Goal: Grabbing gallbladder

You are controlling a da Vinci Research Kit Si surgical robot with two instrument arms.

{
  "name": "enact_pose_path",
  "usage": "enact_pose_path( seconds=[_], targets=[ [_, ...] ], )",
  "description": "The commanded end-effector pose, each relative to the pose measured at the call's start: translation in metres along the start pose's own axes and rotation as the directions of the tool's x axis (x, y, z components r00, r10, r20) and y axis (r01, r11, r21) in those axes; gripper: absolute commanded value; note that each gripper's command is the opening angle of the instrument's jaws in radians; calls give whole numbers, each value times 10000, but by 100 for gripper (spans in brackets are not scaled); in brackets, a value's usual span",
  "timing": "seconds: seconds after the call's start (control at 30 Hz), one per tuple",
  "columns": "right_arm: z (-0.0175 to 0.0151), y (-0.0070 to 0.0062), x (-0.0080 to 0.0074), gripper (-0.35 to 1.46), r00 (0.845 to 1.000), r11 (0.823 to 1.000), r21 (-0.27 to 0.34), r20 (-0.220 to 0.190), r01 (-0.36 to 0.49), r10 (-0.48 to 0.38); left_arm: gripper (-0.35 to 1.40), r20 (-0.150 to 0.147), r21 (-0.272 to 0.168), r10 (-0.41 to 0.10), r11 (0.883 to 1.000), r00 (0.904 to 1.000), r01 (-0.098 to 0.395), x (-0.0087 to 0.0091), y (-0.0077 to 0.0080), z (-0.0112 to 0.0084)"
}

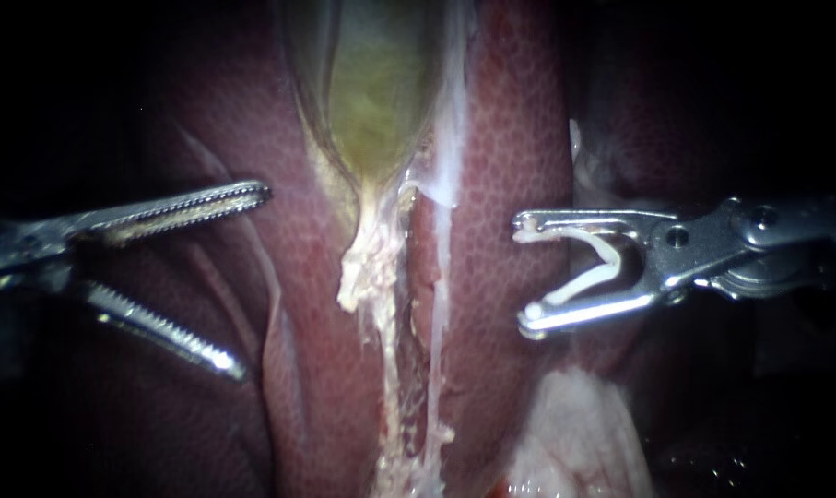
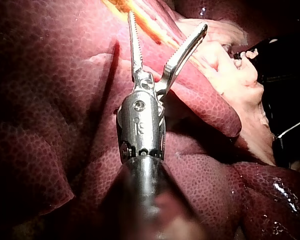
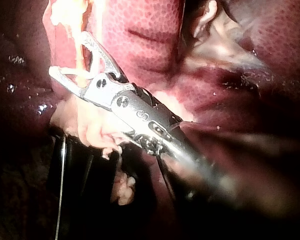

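Two pincers, neither gripping tissue. On my left instrument [image 1: 252,281] the pincer is spread wide and empty, over the liver [image 1: 510,138]. On my right instrument [image 1: 523,272] it stands apart but seats a white clip [image 1: 593,267] against both halves. The gallbladder [image 1: 371,92] lies between and beyond them, ungrasped. Step: approach. Next, I judge: advance left onto its tapered end, then close.

The gallbladder [image 1: 376,92] is lying down the middle of my endoscope view as a yellow-green, glassy sac, narrowing to a point at its lower end. From that point, pale ragged shreds are trailing further down. It is resting in the groove between two red lobes of the liver [image 1: 514,157], between my left instrument [image 1: 252,281] and my right instrument [image 1: 523,272], apart from both.
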Motion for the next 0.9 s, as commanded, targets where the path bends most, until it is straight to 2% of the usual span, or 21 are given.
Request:
enact_pose_path(
  seconds=[0.03, 0.17, 0.47, 0.73, 0.9],
  targets=[
    [0, 0, 0, 60, 10000, 10000, -2, 2, -1, 1, 101, 4, 0, -1, 10000, 10000, 1, 0, 0, 0],
    [0, 0, 0, 60, 10000, 10000, -5, 2, -2, 2, 101, -28, -135, 63, 9999, 10000, -63, 0, 0, 4],
    [0, 0, 0, 60, 10000, 10000, -5, 2, -2, 2, 89, 4, -477, -919, 9946, 9958, 918, 16, 1, 24],
    [0, 0, 0, 60, 10000, 10000, -6, 1, -3, 3, 72, -111, -671, -2125, 9751, 9771, 2113, 44, 0, 53],
    [1, 1, 0, 60, 10000, 10000, -8, 1, -4, 4, 62, -235, -879, -2564, 9633, 9663, 2535, 62, 0, 69]
  ],
)
